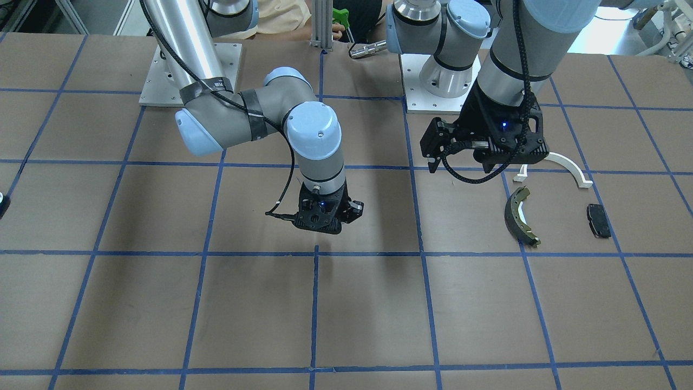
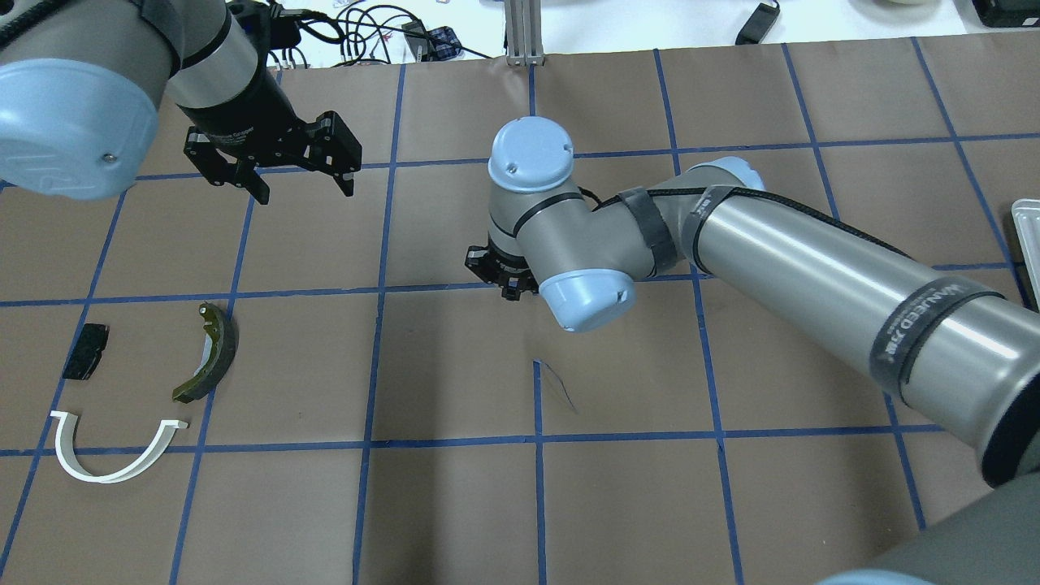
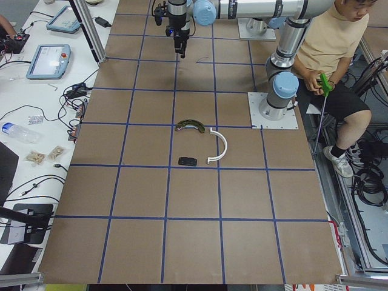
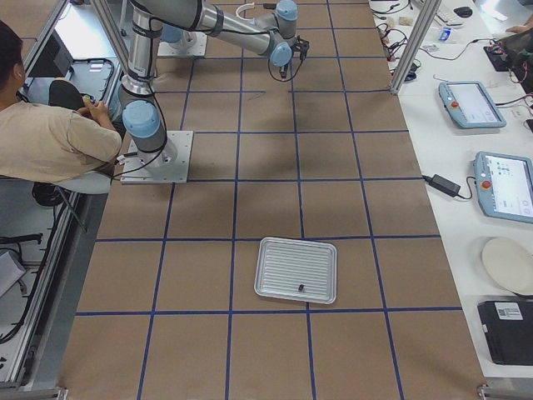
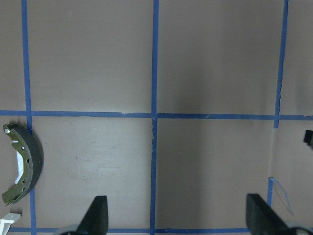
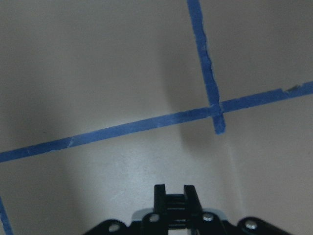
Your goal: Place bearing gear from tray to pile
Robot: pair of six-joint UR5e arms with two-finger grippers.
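The bearing gear [image 4: 300, 289] is a small dark part lying in the ribbed metal tray [image 4: 266, 250], far from both arms. The pile lies on the robot's left: a white half-ring arc [image 2: 106, 471], a dark brake shoe [image 2: 213, 353] and a black pad [image 2: 85, 351]. My left gripper [image 2: 305, 191] is open and empty, held above the table beyond the pile. Its wrist view shows the brake shoe [image 5: 24, 166] at the left edge. My right gripper [image 2: 504, 284] hangs over the table's middle, its fingers [image 6: 160, 192] close together with nothing clearly between them.
The tray's edge [image 2: 1025, 236] shows at the far right of the overhead view. An operator [image 3: 327, 54] sits behind the robot bases. Tablets and cables [image 4: 470, 100] lie on the side bench beyond the table.
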